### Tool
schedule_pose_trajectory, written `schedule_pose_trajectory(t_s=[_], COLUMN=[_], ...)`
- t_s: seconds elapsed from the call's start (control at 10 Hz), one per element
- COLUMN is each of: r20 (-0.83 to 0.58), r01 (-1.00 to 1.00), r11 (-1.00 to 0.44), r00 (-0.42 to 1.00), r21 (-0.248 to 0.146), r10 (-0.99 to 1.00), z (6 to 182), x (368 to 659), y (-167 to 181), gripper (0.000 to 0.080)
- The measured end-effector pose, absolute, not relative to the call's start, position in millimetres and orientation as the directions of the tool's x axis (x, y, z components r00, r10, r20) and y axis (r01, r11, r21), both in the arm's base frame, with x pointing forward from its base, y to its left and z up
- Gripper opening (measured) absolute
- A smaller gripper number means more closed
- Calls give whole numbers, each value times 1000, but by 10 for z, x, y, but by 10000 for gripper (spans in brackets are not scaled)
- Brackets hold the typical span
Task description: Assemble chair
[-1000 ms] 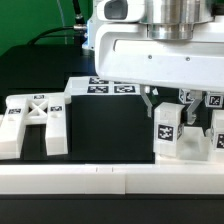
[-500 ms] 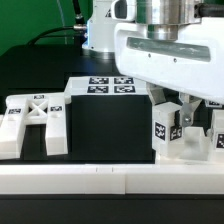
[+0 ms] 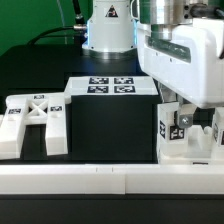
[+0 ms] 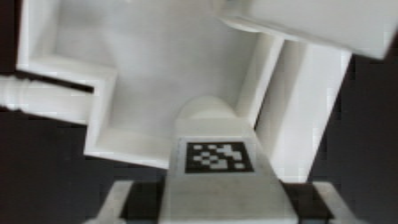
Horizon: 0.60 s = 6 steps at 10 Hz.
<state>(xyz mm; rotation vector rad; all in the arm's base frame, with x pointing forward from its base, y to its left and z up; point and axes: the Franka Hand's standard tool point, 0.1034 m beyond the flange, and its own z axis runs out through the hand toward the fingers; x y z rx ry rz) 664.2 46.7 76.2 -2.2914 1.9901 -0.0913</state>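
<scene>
Mostly black table bearing X-braced frame, marker board; backdrop seemingly green.

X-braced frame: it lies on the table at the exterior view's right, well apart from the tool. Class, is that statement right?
Not quite. The exterior view shows the X-braced frame lying at its left, not its right. The rest holds: it lies on the table, well apart from the tool.

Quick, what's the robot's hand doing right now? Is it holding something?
Hand: closed on a white tagged chair piece, held between its fingers.
</scene>
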Motion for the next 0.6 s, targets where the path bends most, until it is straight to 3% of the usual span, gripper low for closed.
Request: schedule_pose_trajectory(t_s=[0.1, 0.4, 0.6], r20=[-21, 3, 27], r01=[-980, -929, -839], r11=[-158, -350, -532], r00=[161, 352, 533], r21=[-118, -118, -115], r10=[-987, -936, -846], z=[759, 757, 756], x=[6640, 6636, 6636], y=[466, 477, 489], gripper=[291, 611, 642])
